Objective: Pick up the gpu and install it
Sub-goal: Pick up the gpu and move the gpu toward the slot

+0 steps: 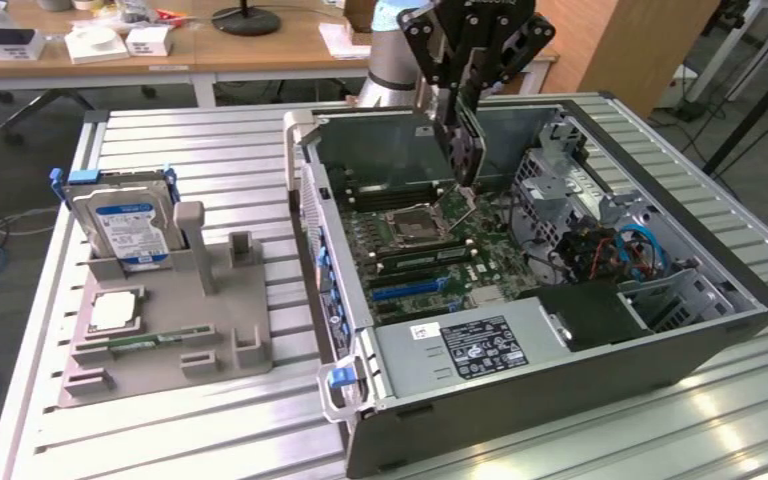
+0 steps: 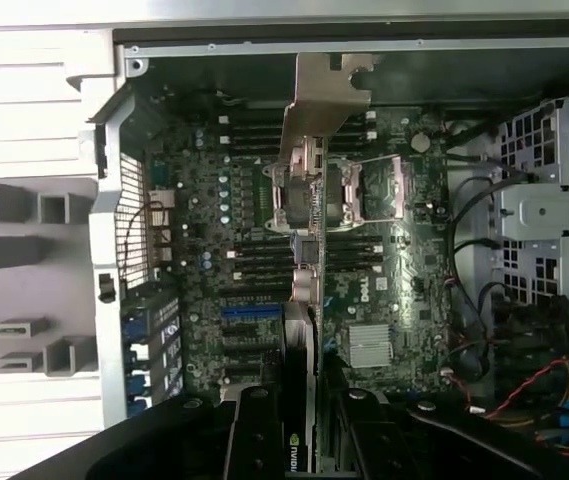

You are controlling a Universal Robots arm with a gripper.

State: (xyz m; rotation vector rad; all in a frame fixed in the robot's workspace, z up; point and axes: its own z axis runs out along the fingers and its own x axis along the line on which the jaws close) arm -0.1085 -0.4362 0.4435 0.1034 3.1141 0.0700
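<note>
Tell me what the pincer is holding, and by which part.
The pincer grips the graphics card by its upper edge; the card hangs on edge above the motherboard in the open computer case.

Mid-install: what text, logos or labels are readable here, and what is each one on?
"DELL": printed on the motherboard, turned sideways in the wrist view.
"NVIDIA": on the black face of the gpu.
Too small or blurred to read: the power supply label and the hard drive label.
</note>
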